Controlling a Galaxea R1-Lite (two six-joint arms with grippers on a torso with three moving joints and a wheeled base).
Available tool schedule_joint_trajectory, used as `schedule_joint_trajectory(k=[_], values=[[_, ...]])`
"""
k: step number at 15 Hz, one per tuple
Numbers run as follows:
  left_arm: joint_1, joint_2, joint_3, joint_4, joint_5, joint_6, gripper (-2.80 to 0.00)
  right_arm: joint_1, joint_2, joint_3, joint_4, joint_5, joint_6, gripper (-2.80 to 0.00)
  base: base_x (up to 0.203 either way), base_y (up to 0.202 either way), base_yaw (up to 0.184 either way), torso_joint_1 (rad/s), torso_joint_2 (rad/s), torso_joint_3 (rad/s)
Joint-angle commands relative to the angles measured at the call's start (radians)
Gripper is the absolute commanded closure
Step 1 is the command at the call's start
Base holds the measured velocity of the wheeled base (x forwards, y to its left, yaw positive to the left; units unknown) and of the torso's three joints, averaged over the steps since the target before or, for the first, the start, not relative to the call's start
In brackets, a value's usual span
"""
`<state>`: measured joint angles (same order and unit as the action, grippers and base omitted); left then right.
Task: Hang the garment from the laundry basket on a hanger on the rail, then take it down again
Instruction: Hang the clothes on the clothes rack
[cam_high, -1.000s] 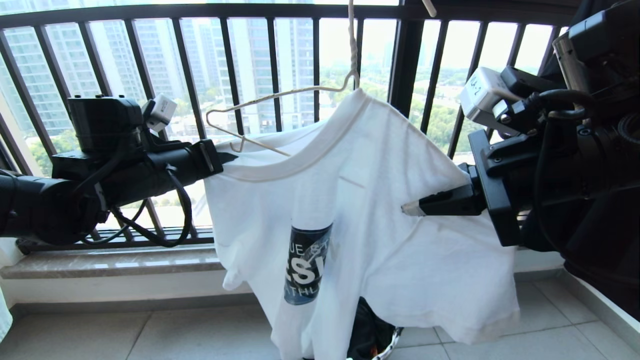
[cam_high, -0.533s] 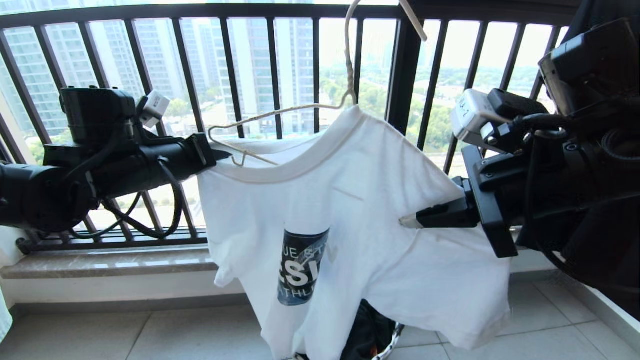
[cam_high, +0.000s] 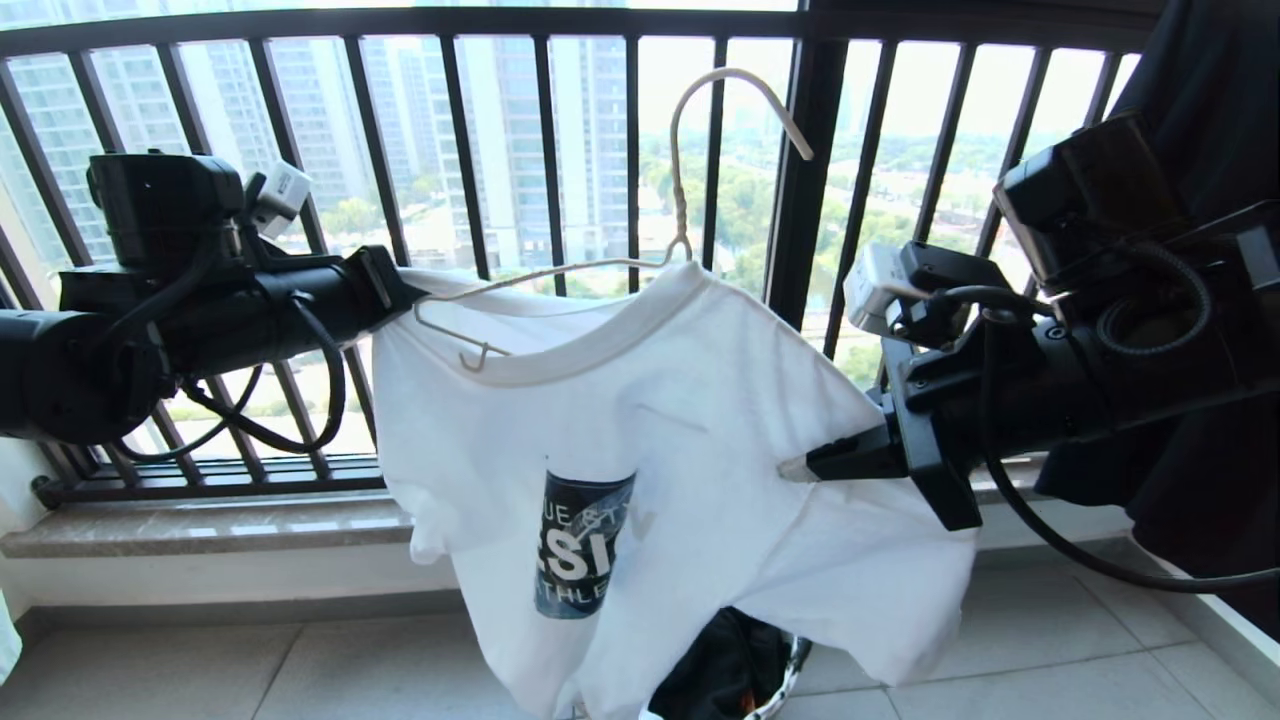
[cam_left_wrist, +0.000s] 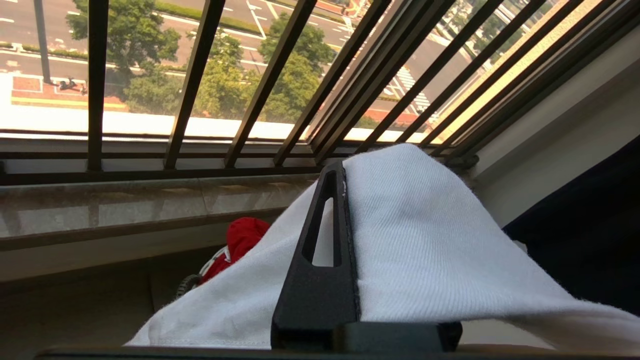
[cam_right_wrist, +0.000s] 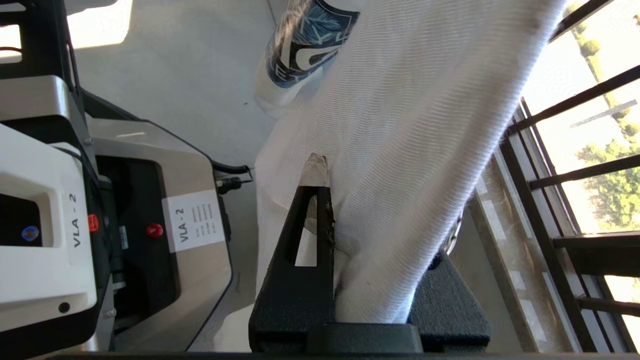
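i have the white short-sleeved t-shirt with the dark blue chest print (cam_high: 690, 430) stretched between my two grippers in front of the dark barred balcony railing (cam_high: 560, 150), above the tiled floor. my left gripper (cam_high: 405, 290) is clamped down to almost nothing on the shirt's left shoulder edge, just beside the ribbed collar. my right gripper (cam_high: 800, 468) is pinched nearly closed on a fold at the right side, at the top of the sleeve. the thin cream wire hanger (cam_high: 600, 265) sits partly inside the neck opening: its left end pokes out bare over the collar, its right end is under the cloth, and its long hook stands free in the air, hooked on nothing.

the cloth is light, soft and limp, so it sags between my grips and hangs in loose folds. it will not hold a shape, and it could slide off the smooth wire if that tips. i judge the seams and collar the best places to hold, since they bunch less than the open cloth. the hanger is stiff but thin, and swings easily.

the grey rail is in no view (i cannot say where it lies). the small round basket with the woven rim (cam_high: 775, 690) is mostly hidden behind the hem, with dark cloth in it. the left wrist view shows one finger only, the other being behind cloth.
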<state>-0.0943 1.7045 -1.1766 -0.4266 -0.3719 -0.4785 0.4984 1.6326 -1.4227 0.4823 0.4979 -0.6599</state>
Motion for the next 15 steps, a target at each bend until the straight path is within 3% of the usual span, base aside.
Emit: schedule_joint_trajectory(k=[1,4,15], values=[[0.004,0.0,-0.002,0.004,-0.001,0.003,0.0,-0.003,0.018,0.008,0.003,0.001,-0.007,0.0,0.0,0.0,0.0,0.0,0.0,0.0],[0.003,0.016,0.005,0.005,0.001,0.037,0.0,-0.033,0.016,-0.028,-0.02,0.004,-0.004,0.0,0.0,0.0,0.0,0.0,0.0,0.0],[0.002,0.014,0.011,0.005,0.0,0.038,0.0,-0.046,-0.004,-0.106,-0.021,0.008,0.0,0.0,0.0,0.0,0.0,0.0,0.0,0.0]])
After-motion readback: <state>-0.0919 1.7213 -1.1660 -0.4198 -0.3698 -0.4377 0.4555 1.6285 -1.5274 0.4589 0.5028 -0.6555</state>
